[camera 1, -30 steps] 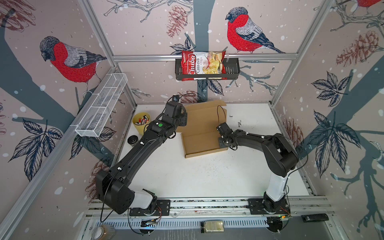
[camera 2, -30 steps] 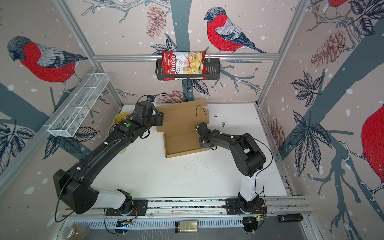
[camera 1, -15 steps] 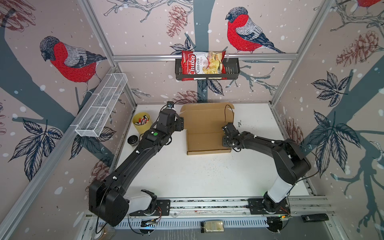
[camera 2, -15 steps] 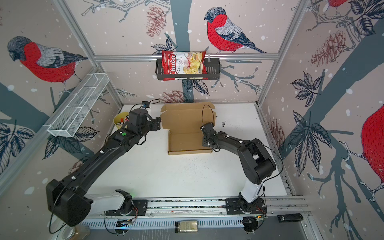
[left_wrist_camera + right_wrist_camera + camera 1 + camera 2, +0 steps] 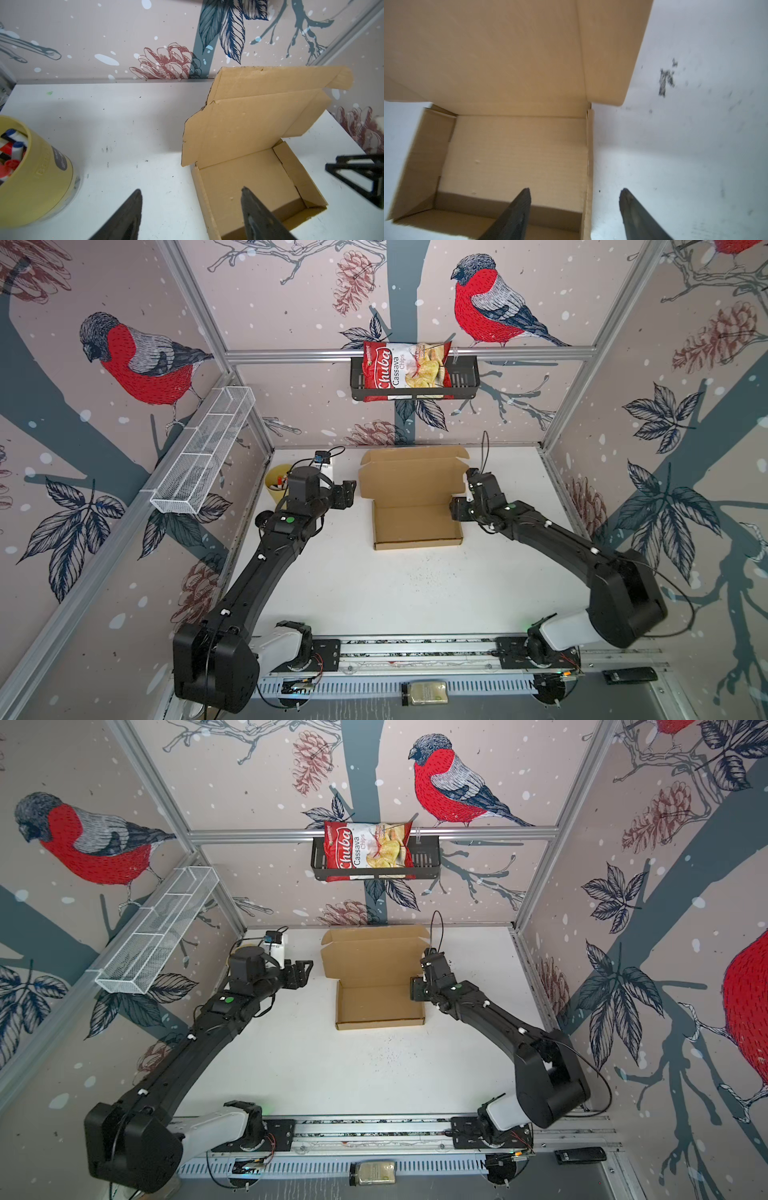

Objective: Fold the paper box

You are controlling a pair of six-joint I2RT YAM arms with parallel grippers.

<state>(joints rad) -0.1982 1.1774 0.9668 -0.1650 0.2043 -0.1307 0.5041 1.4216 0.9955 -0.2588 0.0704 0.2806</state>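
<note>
Black arms rise from the rail at the near edge of the white tabletop. The left arm stretches long and nearly straight toward the back, and its wrist turns inward so the left fingers point sideways at the box. They are spread wide and hold nothing. In the left wrist view one lies over bare tabletop and the other over the tray's near wall.

The right arm bends at a high elbow near the right wall, then its forearm slants down and inward to the box's right side. The right fingers are also spread, one over the inside of the tray and one over the tabletop outside. The right wall runs between them and seems untouched, though that view is blurred.

Plain brown cardboard, the box sits toward the back of the tabletop, midway between the two arms. Its shallow tray is folded up and its lid stands raised, leaning toward the back wall.

Left of it, by the back corner, stands a yellow cup of markers. A wire basket hangs on the left wall. On the back wall a black basket holds a red bag of chips.
</note>
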